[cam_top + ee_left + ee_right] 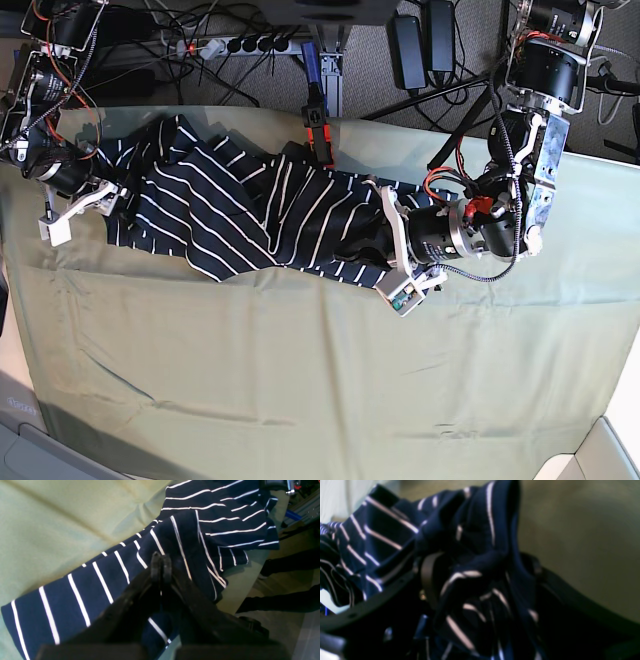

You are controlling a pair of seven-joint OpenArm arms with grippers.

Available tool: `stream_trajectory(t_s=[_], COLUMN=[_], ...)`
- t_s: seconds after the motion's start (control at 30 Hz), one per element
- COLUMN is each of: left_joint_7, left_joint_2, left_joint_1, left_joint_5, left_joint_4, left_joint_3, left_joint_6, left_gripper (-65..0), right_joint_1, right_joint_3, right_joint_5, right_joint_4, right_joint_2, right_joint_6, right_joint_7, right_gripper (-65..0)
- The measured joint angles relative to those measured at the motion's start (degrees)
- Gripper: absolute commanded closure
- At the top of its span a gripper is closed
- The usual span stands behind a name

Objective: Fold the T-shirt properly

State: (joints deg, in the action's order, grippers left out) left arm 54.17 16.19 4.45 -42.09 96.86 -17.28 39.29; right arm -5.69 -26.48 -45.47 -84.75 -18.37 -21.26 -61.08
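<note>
Shirt stretched btw both arms
Your left pincer (pixel 160 563) sits clenched over the T-shirt (pixel 240 210) — right pincer (pixel 75 212) spread wide w/ cloth bunched inside.

View: close and blurred, looking along the right gripper (pixel 480 562).
T-shirt (pixel 470 555): dark navy with thin white stripes, bunched in soft folds, filling the middle and left.
Gripper: dark fingers (pixel 430 580) stand wide apart, one either side of the bunched cloth, which lies between them.
Table cloth (pixel 582 530): plain olive-green, smooth, on the right.
Top left corner: something pale, too blurred to tell.
</note>
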Motion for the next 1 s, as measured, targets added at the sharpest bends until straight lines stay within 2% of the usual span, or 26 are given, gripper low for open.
stream_trajectory(t_s=[0.07,0.1,0.17,0.23,0.27,0.47,0.63,0.8,1.0], left_joint_7=[0.0,0.0,0.02,0.02,0.0,0.07,1.68,3.17,2.82], left_joint_2=[0.02,0.02,0.02,0.04,0.13,1.62,3.8,6.45,7.02], left_joint_1=[0.0,0.0,0.0,0.0,0.0,0.02,0.0,-0.85,-5.77], left_joint_5=[0.0,0.0,0.02,-0.02,-0.04,-0.46,-2.36,-2.29,-2.16], left_joint_4=[0.0,0.0,0.0,0.0,0.0,0.0,0.0,-0.02,-0.13], left_joint_3=[0.0,0.0,0.0,0.0,0.04,5.51,11.72,12.24,12.2], left_joint_6=[0.0,0.0,0.0,0.0,0.0,0.0,-0.02,0.0,0.0], left_gripper=[0.0,0.0,0.0,0.0,0.0,0.0,0.0,0.0,0.0], right_joint_1=[0.0,0.0,0.0,-0.07,-0.17,-0.15,-0.33,-0.33,-0.37], right_joint_3=[0.81,1.01,1.09,1.27,1.27,1.36,-2.86,-8.0,-8.11], right_joint_5=[0.0,0.0,-0.09,-0.17,-0.17,2.71,4.0,2.51,-0.81], right_joint_4=[-0.02,-0.04,-0.02,0.07,0.15,0.11,0.46,0.5,-3.21], right_joint_2=[0.0,0.0,0.02,0.35,0.42,-1.11,-4.83,-9.2,-8.7], right_joint_6=[0.0,0.0,-0.02,-0.13,-0.15,-0.24,-0.42,-0.44,-0.59], right_joint_7=[0.11,0.24,-0.22,-0.13,-0.07,1.64,0.46,0.24,-1.2], right_gripper=[-39.9,-36.2,-21.3,-1.9,0.0,0.0,0.0,0.0,0.0])
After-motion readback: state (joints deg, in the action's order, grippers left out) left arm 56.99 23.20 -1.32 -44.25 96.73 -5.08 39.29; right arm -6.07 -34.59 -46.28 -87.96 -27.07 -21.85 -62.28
